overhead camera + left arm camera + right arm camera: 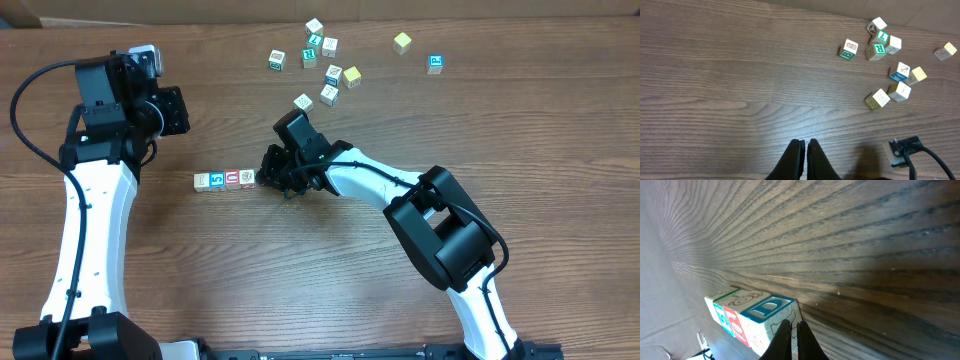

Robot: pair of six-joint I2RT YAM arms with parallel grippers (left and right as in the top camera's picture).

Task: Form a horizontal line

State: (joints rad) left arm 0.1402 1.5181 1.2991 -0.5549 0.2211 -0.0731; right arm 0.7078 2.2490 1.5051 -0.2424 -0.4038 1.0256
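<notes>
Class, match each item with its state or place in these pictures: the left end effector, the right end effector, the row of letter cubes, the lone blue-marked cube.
Column one
1. left end effector
2. right end effector
3. row of letter cubes
4. lone blue-marked cube

Column two
A. lying edge to edge in a straight line
B. shut, away from every cube
C. on its own, apart from the loose cluster
D. shut, tips at the row's end cube

Pairs: 1-B, 2-D, 3-A, 4-C

Robot-arm lab, wood-grain table [250, 290]
</notes>
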